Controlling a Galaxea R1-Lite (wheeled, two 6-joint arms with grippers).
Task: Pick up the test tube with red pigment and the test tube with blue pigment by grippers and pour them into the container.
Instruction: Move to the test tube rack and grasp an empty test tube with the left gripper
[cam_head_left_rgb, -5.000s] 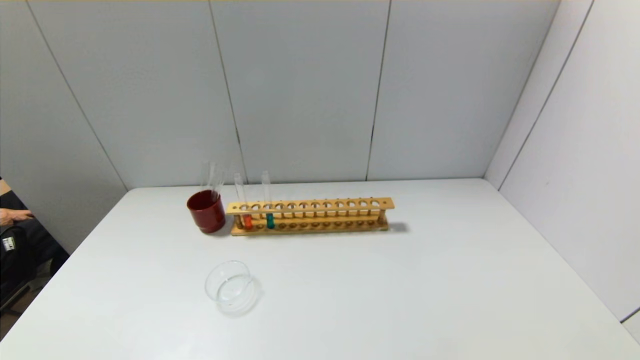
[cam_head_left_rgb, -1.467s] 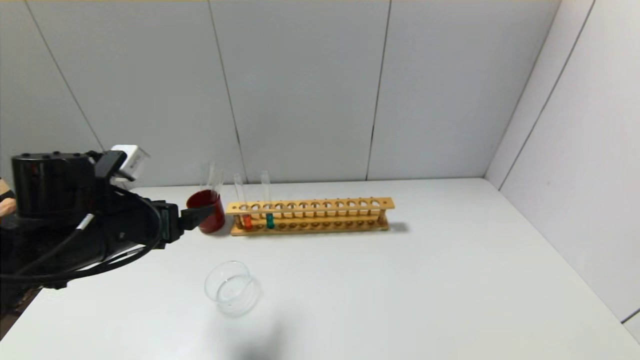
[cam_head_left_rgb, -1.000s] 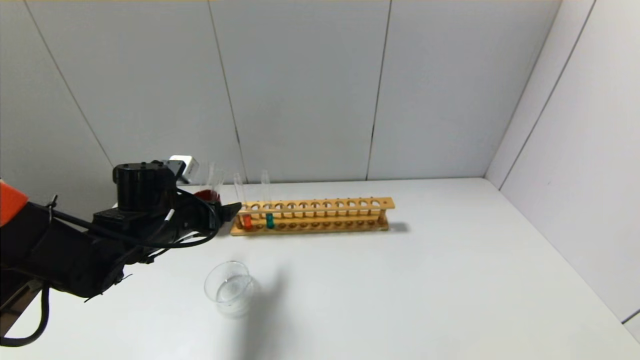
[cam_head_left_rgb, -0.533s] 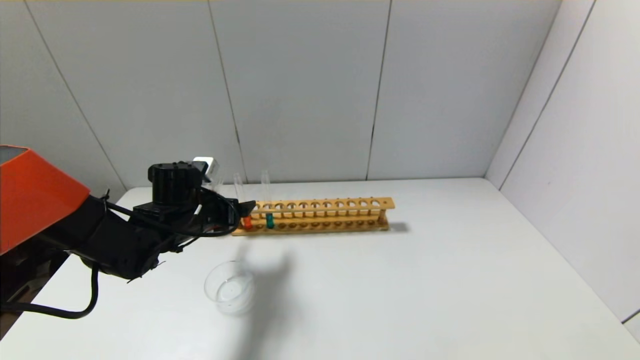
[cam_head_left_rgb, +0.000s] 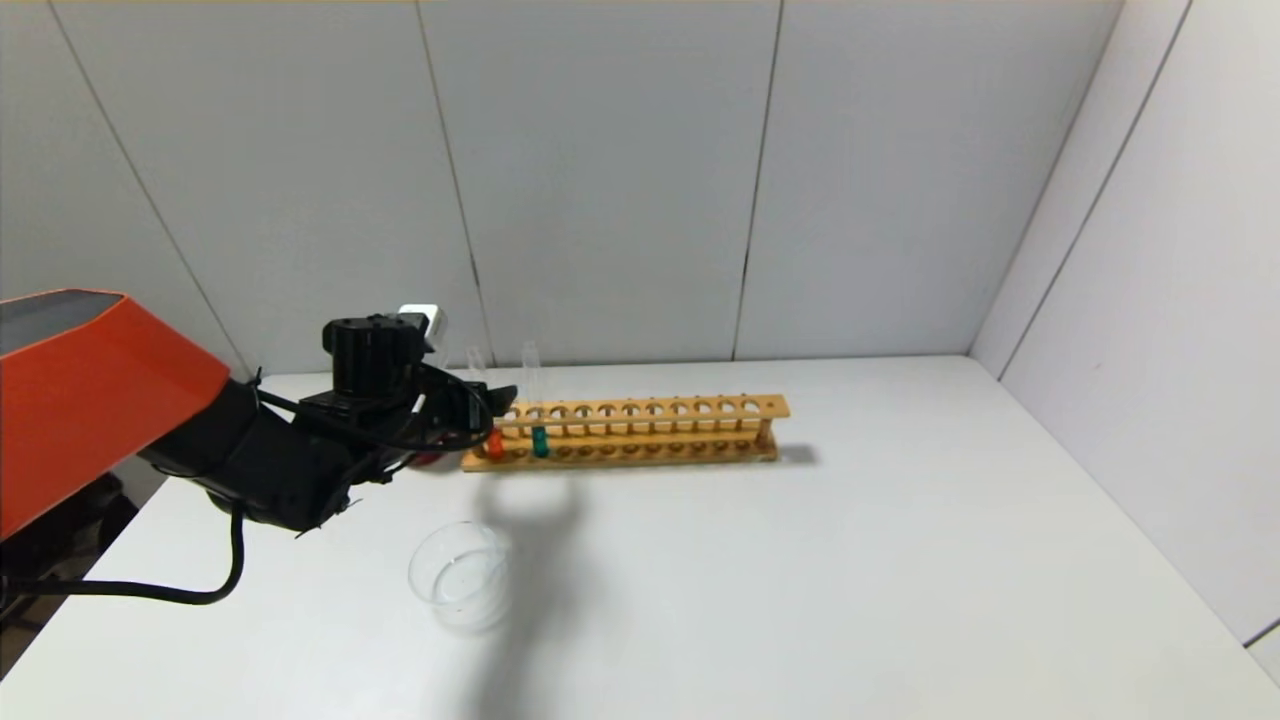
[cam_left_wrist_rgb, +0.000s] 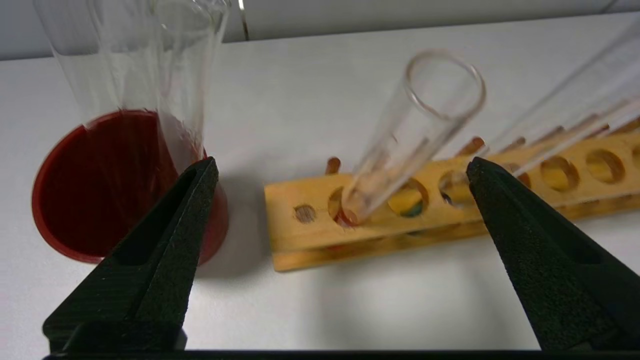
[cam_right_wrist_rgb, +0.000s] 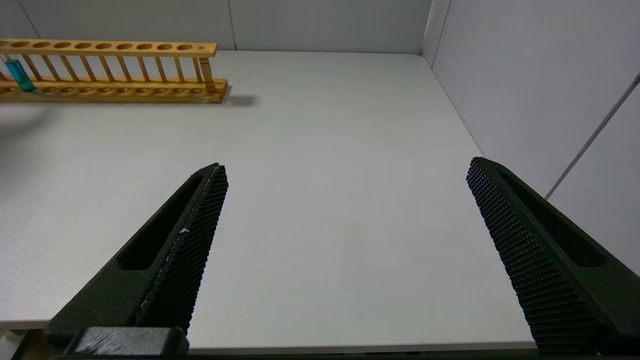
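My left gripper (cam_left_wrist_rgb: 340, 175) wide open, straddling test tube with red pigment (cam_left_wrist_rgb: 400, 145) standing in rack (cam_head_left_rgb: 620, 432) end slot. Step: red tube pickup. Next: advance, centre, close. My right gripper (cam_right_wrist_rgb: 345, 172) idle, spread wide.

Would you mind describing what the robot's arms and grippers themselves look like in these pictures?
The left arm is black beyond a glossy orange shell, with black cables looping along it and a small light grey-white block near the wrist. The left gripper has two black, wedge-shaped, tapering fingers. The right gripper has matching black fingers with finely dimpled inner faces. No markings are legible.
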